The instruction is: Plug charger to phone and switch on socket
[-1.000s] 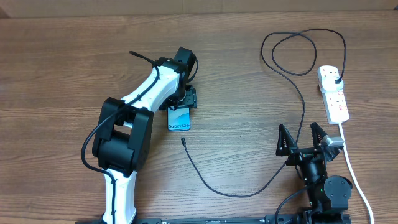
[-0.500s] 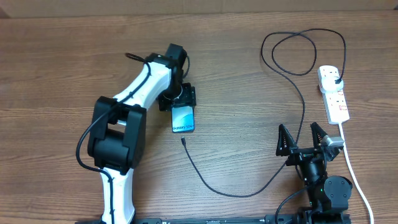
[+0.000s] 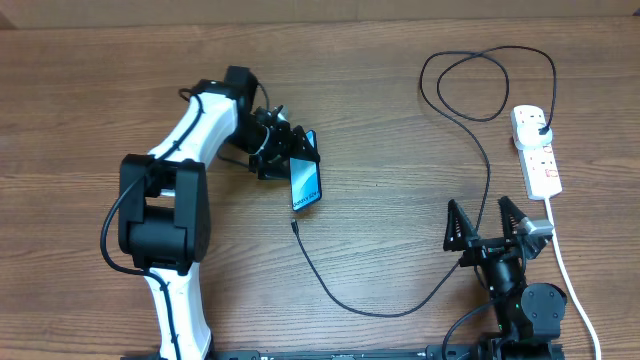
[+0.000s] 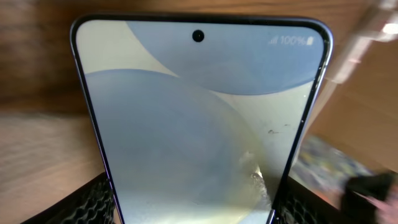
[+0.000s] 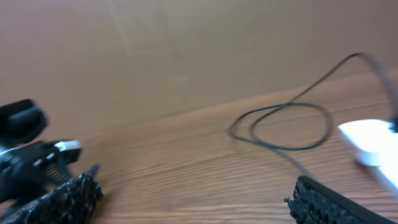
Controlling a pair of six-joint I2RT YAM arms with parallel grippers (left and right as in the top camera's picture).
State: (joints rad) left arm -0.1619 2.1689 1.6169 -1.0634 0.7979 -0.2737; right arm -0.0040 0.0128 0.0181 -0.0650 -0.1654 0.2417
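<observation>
Glass-fronted, stiff, slick, likely fragile: phone (image 3: pixel 307 186) clamped by its side edges in left tool (image 3: pixel 288 160), tilted over table (image 3: pixel 80 80). Right tool (image 3: pixel 487 222) spread open. Limp charger tip (image 3: pixel 296 228) just below: pinch behind connector.

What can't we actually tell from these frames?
Port on the phone: too small overhead; the left wrist view cuts that end off at its bottom edge.
Switch state on the socket: too small overhead; blurred and cropped at the right edge in the right wrist view.
Orientation of the charger connector tip: overhead only, too small.
</observation>
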